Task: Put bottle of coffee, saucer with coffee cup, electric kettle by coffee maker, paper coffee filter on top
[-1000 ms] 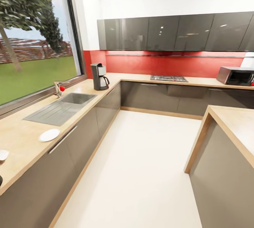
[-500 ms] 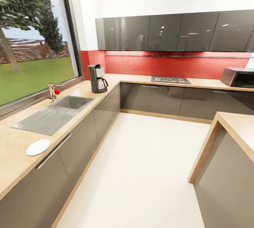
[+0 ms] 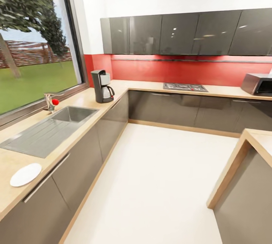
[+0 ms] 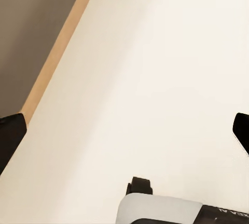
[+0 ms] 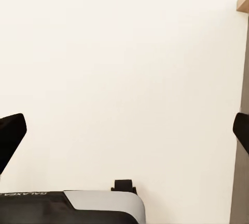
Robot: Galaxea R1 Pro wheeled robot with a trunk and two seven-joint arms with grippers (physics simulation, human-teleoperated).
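Beige wood-look surface (image 3: 88, 98) runs along my left under the window; its steel sink (image 3: 71, 114) holds nothing, the coffee maker (image 3: 101, 86) stands past it near the corner, and the white saucer (image 3: 25, 174) lies bare nearest me. My left gripper (image 4: 124, 130) and right gripper (image 5: 124, 130) hang spread wide over the pale floor (image 3: 158, 183), holding nothing.

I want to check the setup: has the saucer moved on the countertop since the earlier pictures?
No. The saucer keeps its place at the countertop front edge, just short of the sink drainboard. Its shift in the head view comes from the camera moving.
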